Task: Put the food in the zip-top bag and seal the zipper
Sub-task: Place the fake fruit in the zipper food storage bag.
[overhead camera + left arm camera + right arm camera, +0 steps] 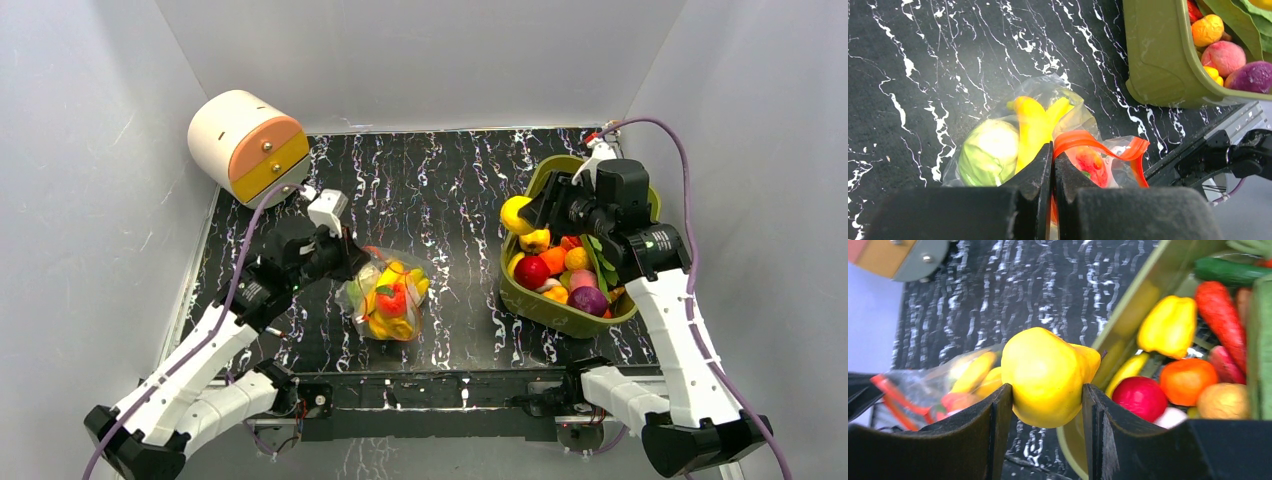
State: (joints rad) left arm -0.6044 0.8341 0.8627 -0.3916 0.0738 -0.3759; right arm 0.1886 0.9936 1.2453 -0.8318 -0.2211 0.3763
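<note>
Left gripper (pixel 1053 155) is pressed together on the red-orange zipper (pixel 1108 150) of the zip-top bag (pixel 385 300), which hangs from the gripper with toy food (pixel 990 152) inside, right gripper (pixel 1047 387) pinches a yellow fruit (pixel 1045 365) over the left rim of the olive tub (pixel 1153 60), well apart from the bag, and the zipper's slider cannot be made out.

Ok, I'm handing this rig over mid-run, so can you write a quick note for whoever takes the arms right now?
Left gripper: shut on the zipper, pinching the mouth of the zip-top bag, which hangs from the gripper.
Right gripper: shut on a yellow fruit, held at the olive tub rim on the bag side.
Done: bananas, a green round one and a red one are in the bag.
Left: bag the yellow fruit and the remaining food in the tub, then seal the zipper, which looks unsealed.
</note>
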